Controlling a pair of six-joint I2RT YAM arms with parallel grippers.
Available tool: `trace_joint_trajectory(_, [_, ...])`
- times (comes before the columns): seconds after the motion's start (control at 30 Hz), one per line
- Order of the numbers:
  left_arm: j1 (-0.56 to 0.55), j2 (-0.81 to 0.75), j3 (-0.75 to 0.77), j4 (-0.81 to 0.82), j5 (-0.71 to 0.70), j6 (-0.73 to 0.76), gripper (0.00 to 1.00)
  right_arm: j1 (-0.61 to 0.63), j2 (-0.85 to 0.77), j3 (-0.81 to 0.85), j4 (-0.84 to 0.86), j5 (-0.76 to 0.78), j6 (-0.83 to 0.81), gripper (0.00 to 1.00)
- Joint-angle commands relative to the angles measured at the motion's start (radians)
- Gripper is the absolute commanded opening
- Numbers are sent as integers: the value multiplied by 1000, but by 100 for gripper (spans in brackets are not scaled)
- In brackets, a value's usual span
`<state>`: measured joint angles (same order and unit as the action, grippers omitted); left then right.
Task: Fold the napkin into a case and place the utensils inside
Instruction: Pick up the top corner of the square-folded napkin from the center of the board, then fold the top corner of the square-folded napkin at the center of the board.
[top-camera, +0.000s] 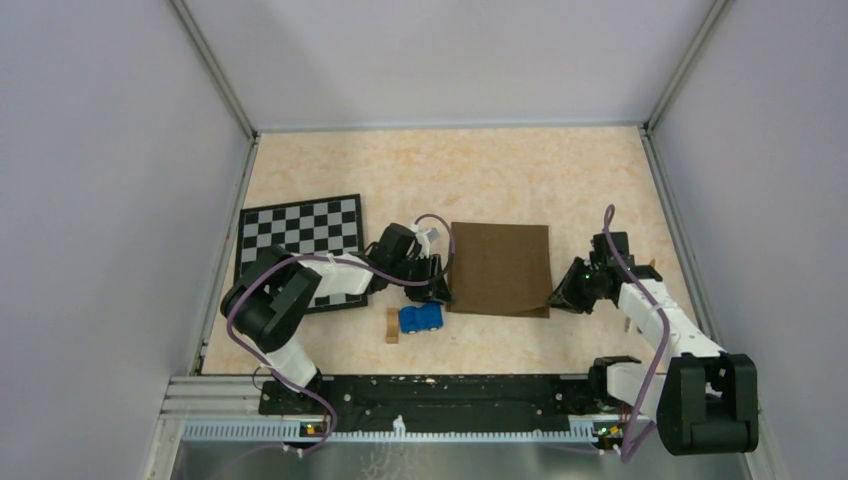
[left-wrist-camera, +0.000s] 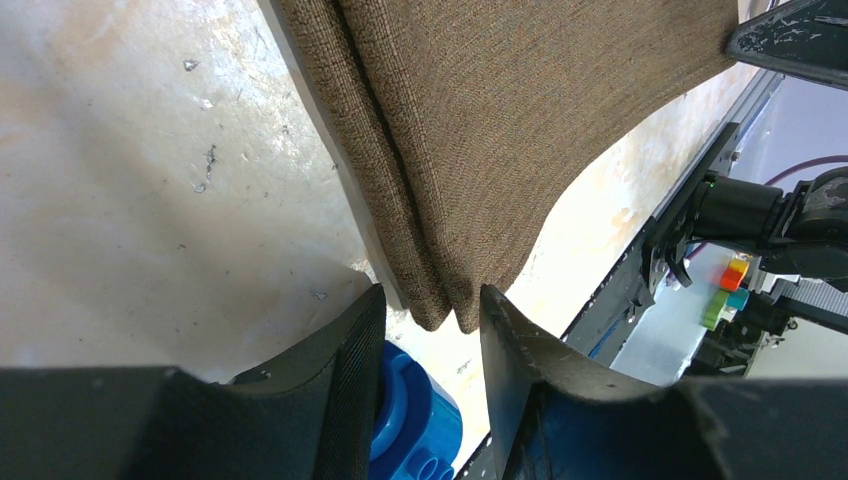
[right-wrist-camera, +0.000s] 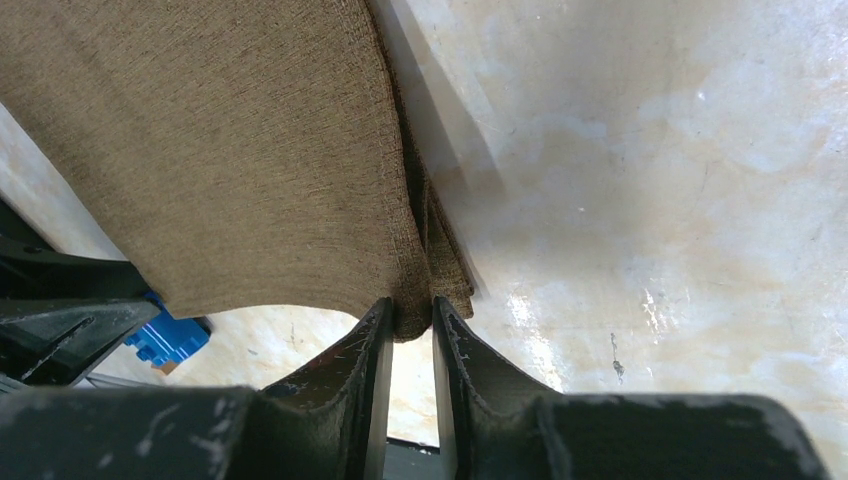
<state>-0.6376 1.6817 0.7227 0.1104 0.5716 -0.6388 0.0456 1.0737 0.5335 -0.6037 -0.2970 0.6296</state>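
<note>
Your left gripper (top-camera: 432, 290) and right gripper (top-camera: 558, 298) faced each other across the near edge of the plain dark brown cloth napkin (top-camera: 500, 268), which lay folded between them on the pale marbled table (top-camera: 450, 170). From overhead the cloth looked like a flat rectangle, each tool at a near corner.

The wrist cameras told you more. On the right, the black fingers (right-wrist-camera: 365, 350) were pinched tight on the near right corner, with layered edges stacked just beyond the tips. On the left, the fingers stood wider, open around a thicker bunch of layers at the near left corner. Both wrist views showed the near edge lifted off the table and sagging in an arc from one tool to the other, which the top view did not reveal.

A blue plastic studded toy block (top-camera: 421, 318) sat just below the left gripper's fingers, a small tan wooden block (top-camera: 392, 326) beside it. The black-and-white checkered mat (top-camera: 300, 235) lay behind the left arm, well apart from the right gripper.
</note>
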Motion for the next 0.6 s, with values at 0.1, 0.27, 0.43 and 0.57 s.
trace_joint_trajectory(0.1, [-5,-5,-36,-54,-49,19,51,20,-21,47,8,-4,-8,14])
trace_joint_trajectory(0.27, [-6,-1,-37,-54,-47,20,48,31,2,60,51,-17,-42,0])
trace_joint_trajectory(0.43, [-6,0,-36,-58,-45,21,45,82,40,117,62,-16,-82,0])
trace_joint_trajectory(0.57, [-7,-1,-36,-64,-39,24,49,140,69,165,73,-28,-80,0])
